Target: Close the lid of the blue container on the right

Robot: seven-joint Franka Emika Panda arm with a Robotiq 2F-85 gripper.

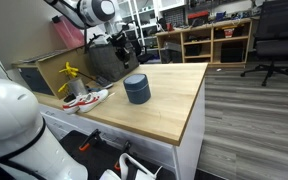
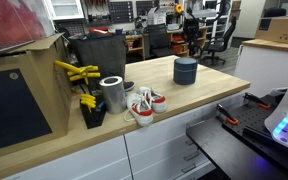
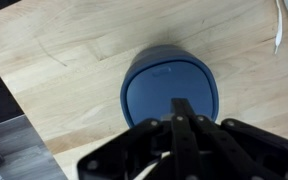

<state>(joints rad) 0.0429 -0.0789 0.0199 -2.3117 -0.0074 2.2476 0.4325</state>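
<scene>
Hovering above the container [image 1: 136, 92], the end effector [image 3: 181, 108] looks clenched, gripping nothing. The lid [image 3: 164, 88] sits flat on the container, straight below it; any press would go straight down toward the counter [image 3: 64, 50].

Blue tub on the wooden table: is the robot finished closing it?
Looks done: the round, flat slate-blue lid sits level on the squat dark-blue cylindrical tub. In hand: nothing; the gripper hangs above, fingers together, empty. Left: probably just pulling away.
</scene>
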